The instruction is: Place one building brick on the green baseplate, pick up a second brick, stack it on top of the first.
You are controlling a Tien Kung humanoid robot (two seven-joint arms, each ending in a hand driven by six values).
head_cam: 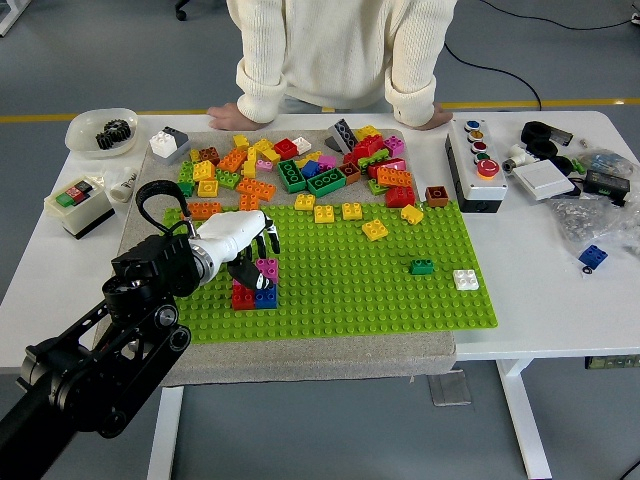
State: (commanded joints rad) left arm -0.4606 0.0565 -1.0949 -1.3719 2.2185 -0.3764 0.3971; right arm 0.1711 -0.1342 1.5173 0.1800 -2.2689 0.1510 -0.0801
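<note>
The green baseplate [400, 300] lies on a grey mat in the middle of the table. Near its left front, a red brick [242, 297] and a blue brick [266, 297] sit side by side on the studs. A magenta brick [268, 267] sits behind them. My left hand [254, 256] reaches in from the lower left, and its dark fingers curl around the magenta brick from the left and above. A pile of loose bricks [300, 165] lies beyond the plate's far edge. My right arm is out of the picture.
A green brick [422, 266], a white brick [465, 279] and yellow bricks [374, 229] sit on the plate. A person's hands [232, 113] rest on the far edge. A gear bowl [101, 131], switch box [78, 203] and button box [476, 160] flank the mat.
</note>
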